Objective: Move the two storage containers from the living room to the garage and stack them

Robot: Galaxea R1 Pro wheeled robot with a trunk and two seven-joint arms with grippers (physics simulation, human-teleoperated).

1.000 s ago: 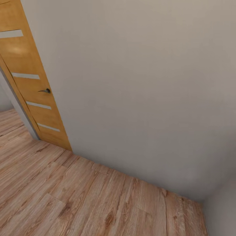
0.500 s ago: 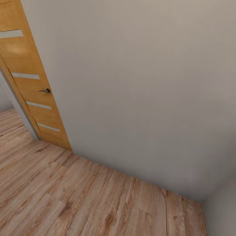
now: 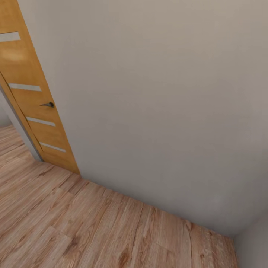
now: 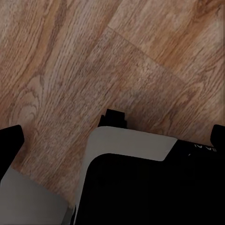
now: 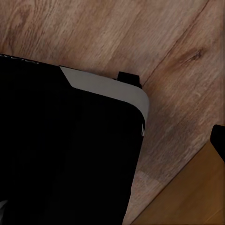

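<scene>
- Right now the robot faces a plain pale grey wall [image 3: 160, 104] at close range, with a light wood plank floor [image 3: 74, 223] running along its foot.
- At the head view's left stands an orange-brown wooden door with frosted strips [image 3: 28, 100], a small dark lever handle [image 3: 48, 105] on it; the door looks swung open against the wall, though I cannot be sure.
- Neither red-orange storage container is visible, so I cannot say where they are; the plank floor suggests the robot is not in the garage.
- Both wrist cameras look down at the planks past the robot's black and light grey base [image 4: 140, 178]. A dark fingertip sits at each side edge of the left wrist view, which suggests the left gripper [image 4: 112, 138] is spread apart and empty. For the right one, I cannot tell whether it is spread or pressed together.
- Risks, as I judge them: driving on this close could scrape the base along the wall or clip the door's edge; turning tightly in this corner could swing an arm into the wall.
- Faint white marks show on the base's dark casing, too small to read.
</scene>
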